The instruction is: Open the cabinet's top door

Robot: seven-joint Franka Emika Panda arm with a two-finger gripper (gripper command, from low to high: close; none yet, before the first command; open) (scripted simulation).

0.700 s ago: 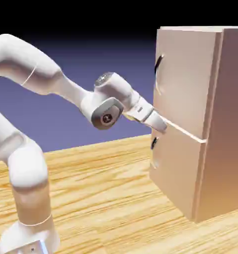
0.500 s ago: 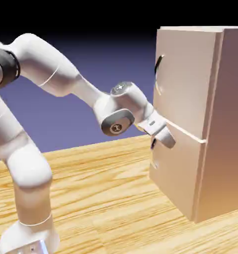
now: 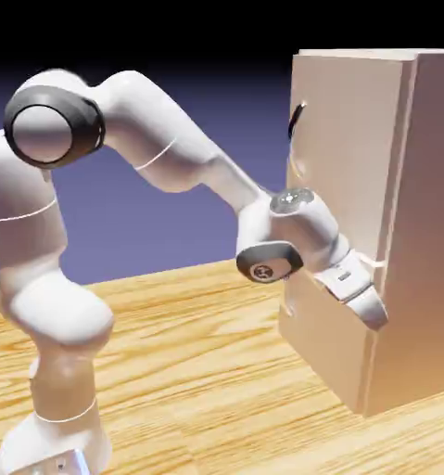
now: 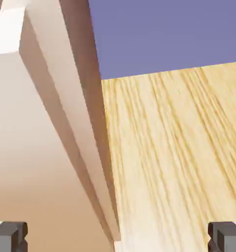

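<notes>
Hanging spread and empty before the cabinet's point(image 3: 434, 223) lower door point(image 3: 323, 339), the pincer point(image 4: 118, 237) sits below the closed top door point(image 3: 346, 139).

a pale wooden tabletop point(image 3: 197, 390) with wavy golden grain spreads across the bottom of the exterior view, under a plain backdrop point(image 3: 234, 121) that fades from blue-violet to black at the top. bright light whitens patches of the wood.
</notes>
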